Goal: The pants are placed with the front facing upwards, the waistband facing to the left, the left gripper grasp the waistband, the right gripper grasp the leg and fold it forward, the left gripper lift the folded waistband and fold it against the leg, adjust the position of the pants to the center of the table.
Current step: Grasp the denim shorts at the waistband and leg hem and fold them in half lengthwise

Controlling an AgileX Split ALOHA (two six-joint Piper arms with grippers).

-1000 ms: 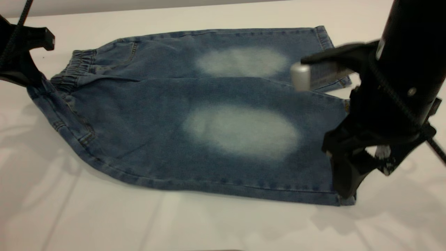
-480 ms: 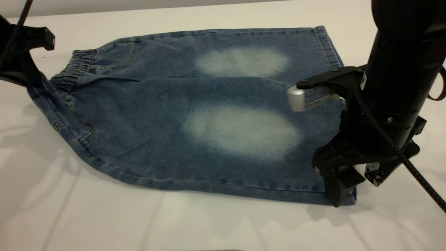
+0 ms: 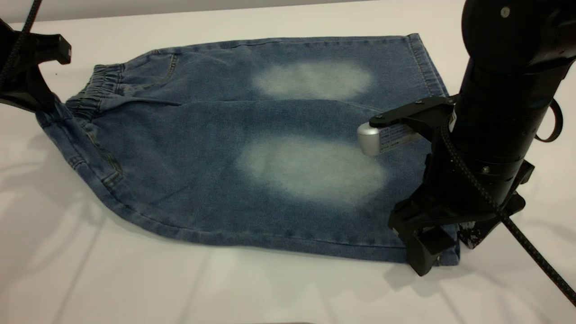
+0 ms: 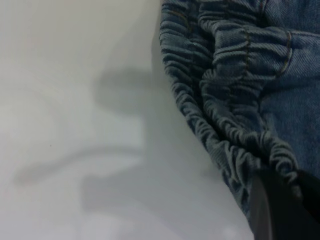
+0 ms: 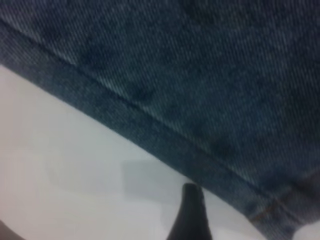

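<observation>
Over the last second I've lowered the right pincer point(image 3: 443, 252), still spread, onto the near hem corner of the pants point(image 3: 252, 144) mid-tabletop point(image 3: 135, 279), while the left pincer point(image 3: 42, 105) stays clamped on the waistband point(image 3: 92, 92).

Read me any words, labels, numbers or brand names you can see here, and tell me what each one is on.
No text can be read.
A printed sticker on the silver camera mounted on the right arm: lines of print, too small and blurred to read.
The pants show no readable label, and the table carries no writing.
</observation>
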